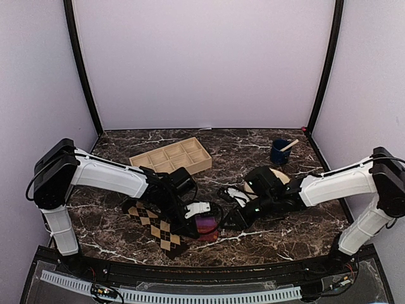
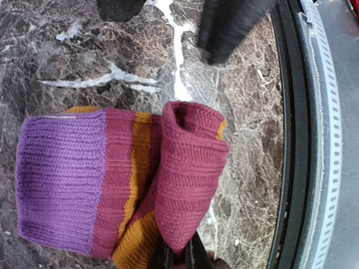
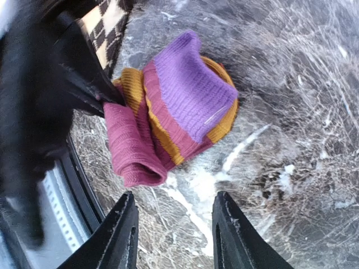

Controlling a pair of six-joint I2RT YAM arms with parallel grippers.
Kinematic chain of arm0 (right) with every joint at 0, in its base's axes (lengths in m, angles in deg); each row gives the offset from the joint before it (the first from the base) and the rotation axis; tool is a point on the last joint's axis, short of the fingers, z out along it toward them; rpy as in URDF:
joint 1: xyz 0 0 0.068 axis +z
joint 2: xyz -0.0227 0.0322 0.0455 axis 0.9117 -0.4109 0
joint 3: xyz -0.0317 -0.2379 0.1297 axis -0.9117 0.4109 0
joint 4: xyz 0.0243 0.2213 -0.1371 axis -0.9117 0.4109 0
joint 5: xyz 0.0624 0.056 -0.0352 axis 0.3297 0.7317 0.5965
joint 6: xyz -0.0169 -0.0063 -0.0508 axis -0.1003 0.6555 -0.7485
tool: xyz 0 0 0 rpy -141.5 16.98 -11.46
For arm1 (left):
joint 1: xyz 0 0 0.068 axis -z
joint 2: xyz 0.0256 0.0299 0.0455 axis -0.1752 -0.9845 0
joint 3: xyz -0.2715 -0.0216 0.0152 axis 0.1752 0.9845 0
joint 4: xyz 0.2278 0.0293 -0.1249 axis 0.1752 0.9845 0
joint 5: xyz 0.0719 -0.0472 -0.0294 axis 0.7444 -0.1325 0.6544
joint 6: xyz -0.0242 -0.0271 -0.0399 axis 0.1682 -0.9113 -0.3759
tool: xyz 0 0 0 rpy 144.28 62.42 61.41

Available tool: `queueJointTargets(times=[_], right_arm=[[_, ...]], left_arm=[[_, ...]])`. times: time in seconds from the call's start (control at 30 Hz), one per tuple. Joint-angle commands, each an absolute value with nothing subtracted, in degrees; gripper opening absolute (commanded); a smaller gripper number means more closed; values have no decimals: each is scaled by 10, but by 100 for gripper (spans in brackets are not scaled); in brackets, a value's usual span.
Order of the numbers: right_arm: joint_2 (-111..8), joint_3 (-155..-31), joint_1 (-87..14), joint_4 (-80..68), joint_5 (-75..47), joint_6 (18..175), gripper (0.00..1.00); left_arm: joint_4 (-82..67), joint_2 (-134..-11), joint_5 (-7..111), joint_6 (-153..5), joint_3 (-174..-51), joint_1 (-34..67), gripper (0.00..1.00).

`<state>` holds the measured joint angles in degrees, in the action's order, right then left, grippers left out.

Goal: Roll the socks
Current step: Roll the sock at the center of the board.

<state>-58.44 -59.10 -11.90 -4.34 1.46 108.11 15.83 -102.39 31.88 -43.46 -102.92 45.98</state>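
The maroon sock (image 2: 185, 168) with orange and purple stripes lies partly rolled on the marble near the table's front edge, its purple cuff (image 3: 190, 84) facing away. My left gripper (image 2: 179, 253) is shut on the maroon end of the roll; in the top view the left gripper (image 1: 199, 221) is right at this sock (image 1: 207, 228). The right gripper (image 3: 174, 224) stands open just short of the roll, touching nothing, and in the top view this right gripper (image 1: 229, 221) is to the sock's right. The brown argyle sock (image 1: 155, 223) lies flat to the left, under the left arm.
A wooden compartment tray (image 1: 172, 158) sits at the back left. A blue cup (image 1: 280, 152) with a stick in it stands at the back right. A tan round object (image 1: 278, 177) lies partly under the right arm. The black front rail (image 2: 291, 168) runs close beside the roll.
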Motion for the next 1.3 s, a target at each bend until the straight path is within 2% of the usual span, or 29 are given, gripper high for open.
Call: queueJointTargets(times=[0.0,0.27,0.5,0.97,1.27], right_arm=[[-553,-576,-67,-67,-103,1037,42],[-515,-545,19,-91,-233,982,45],[-521,-551,74,-93,-288,923,47],[-611,-622,142,-89,-350,808,49],[-664,-653,149,-87,-381,765,49]], left_arm=[[205,-1034,259,-445,-1035,448,0],[241,-1064,214,-437,-1060,429,0],[249,-1076,188,-436,-1061,415,0],[265,-1096,182,-424,-1066,406,0],[272,-1101,163,-418,-1071,404,0]])
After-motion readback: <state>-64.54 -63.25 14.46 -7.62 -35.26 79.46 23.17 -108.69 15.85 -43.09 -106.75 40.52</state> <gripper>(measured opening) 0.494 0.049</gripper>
